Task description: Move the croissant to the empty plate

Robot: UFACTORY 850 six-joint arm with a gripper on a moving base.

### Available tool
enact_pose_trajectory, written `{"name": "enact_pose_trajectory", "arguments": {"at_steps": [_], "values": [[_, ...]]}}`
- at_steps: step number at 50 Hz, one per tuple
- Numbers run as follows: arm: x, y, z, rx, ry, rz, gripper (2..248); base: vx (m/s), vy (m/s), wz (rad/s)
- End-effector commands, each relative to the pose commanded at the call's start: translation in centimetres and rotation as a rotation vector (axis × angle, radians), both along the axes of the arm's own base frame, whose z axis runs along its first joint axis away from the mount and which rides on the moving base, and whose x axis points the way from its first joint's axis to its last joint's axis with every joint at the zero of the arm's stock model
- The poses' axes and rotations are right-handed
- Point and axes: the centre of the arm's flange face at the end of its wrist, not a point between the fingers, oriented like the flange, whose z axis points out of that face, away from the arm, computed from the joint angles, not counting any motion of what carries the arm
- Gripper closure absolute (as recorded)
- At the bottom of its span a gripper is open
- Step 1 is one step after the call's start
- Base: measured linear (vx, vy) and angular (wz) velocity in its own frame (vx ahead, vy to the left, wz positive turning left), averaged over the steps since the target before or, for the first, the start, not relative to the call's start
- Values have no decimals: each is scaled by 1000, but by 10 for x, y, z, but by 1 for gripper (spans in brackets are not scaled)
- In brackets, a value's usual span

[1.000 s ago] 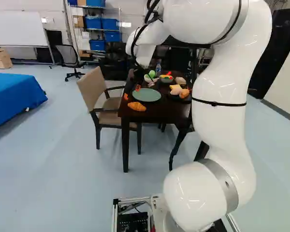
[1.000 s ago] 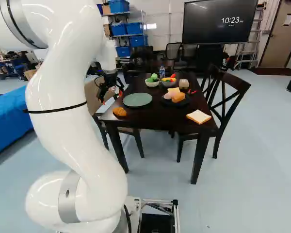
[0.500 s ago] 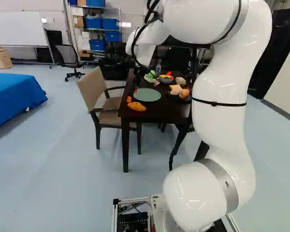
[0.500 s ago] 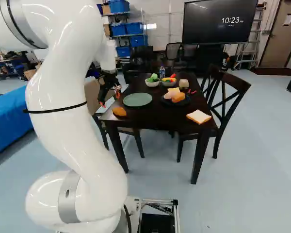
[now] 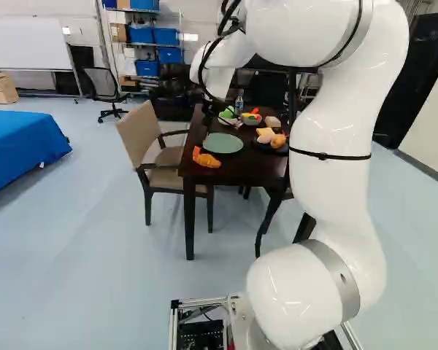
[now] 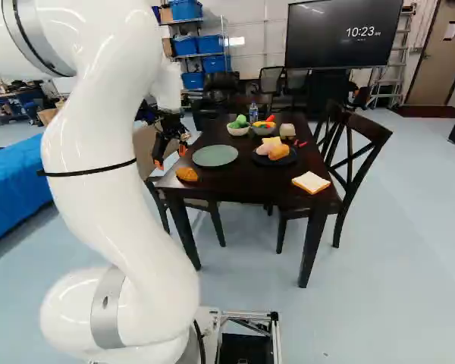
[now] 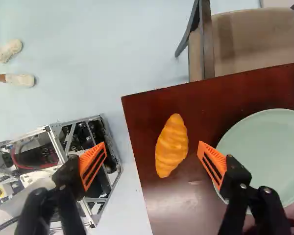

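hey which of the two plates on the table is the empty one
The pale green plate, the one nearer the croissant. Its surface is bare, while the black plate has food on it.

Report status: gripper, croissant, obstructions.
Fingers open. Croissant ungripped on table, beside empty plate. No obstruction seen between fingers and croissant.

I count one croissant [image 7: 172, 146] ahead of my pincer [image 6: 171, 156] and two plates: a pale green plate [image 7: 264, 152] just beside the croissant, a black plate [image 6: 290, 161] farther from the pincer. Also farther off from the pincer, I make it two bowls [image 6: 238, 131], one bottle [image 6: 253, 113] and one loose bread slice [image 6: 311, 183]. I've got one table [image 6: 235, 182] carrying all that, and one beige armchair [image 5: 140, 135] near the pincer.
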Motion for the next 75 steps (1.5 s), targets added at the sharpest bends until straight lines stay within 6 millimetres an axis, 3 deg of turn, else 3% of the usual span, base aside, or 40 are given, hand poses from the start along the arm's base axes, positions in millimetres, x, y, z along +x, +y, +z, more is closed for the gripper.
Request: {"name": "enact_pose_trajectory", "arguments": {"at_steps": [36,75], "values": [[24,-8,-3,-70,4,47,3,0,0,0],[44,-6,-60,-98,84,62,3,0,0,0]]}}
